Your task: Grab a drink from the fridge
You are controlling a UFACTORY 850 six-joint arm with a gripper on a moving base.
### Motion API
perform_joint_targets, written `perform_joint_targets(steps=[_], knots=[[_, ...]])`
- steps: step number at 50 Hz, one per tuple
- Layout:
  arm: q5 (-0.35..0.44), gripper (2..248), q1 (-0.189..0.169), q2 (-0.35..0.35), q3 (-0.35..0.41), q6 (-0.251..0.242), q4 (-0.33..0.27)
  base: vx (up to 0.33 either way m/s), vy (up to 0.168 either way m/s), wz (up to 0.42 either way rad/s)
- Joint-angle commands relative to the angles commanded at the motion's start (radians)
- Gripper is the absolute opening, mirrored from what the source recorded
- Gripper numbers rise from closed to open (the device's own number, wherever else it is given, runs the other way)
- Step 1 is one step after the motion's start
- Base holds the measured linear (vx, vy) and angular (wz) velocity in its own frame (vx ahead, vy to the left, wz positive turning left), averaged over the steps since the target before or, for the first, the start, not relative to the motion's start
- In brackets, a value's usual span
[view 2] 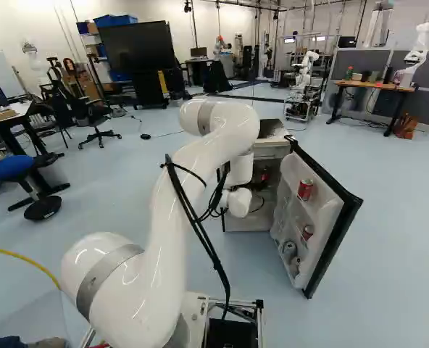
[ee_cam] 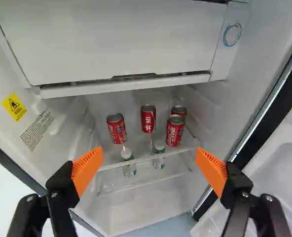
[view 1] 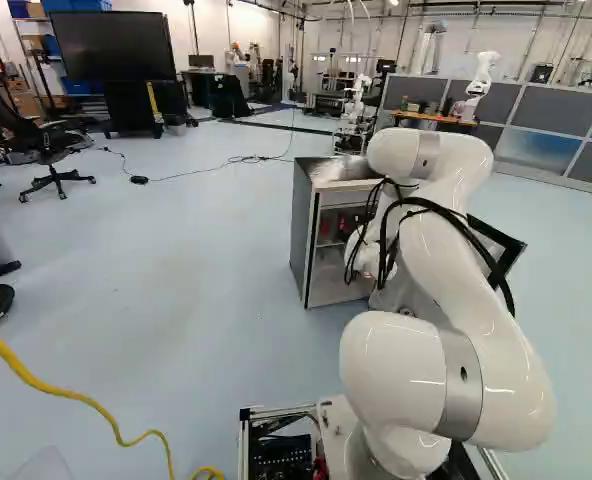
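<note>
Gripper (ee_cam: 149, 159): released, fingers wide apart
Red cans (ee_cam: 148, 119): four, on shelf (ee_cam: 141, 160) ahead of gripper
Fridge (view 1: 300, 230): open, right of centre, left base view

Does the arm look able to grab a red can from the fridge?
Probably yes: the door stands open, the end effector is open, and nothing seems to stand between it and the cans on the shelf.

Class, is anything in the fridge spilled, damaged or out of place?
Nothing stands out. In the fridge, the four red cans and two bottles stand upright, with no spill or damage visible. The door hangs open, but that suits fetching a drink.
</note>
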Motion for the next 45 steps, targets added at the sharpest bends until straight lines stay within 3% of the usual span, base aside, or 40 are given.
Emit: perform_joint_targets(steps=[45], knots=[[-0.019,247,0.014,-0.226,-0.367,0.000,0.000,0.000,0.000,0.000]])
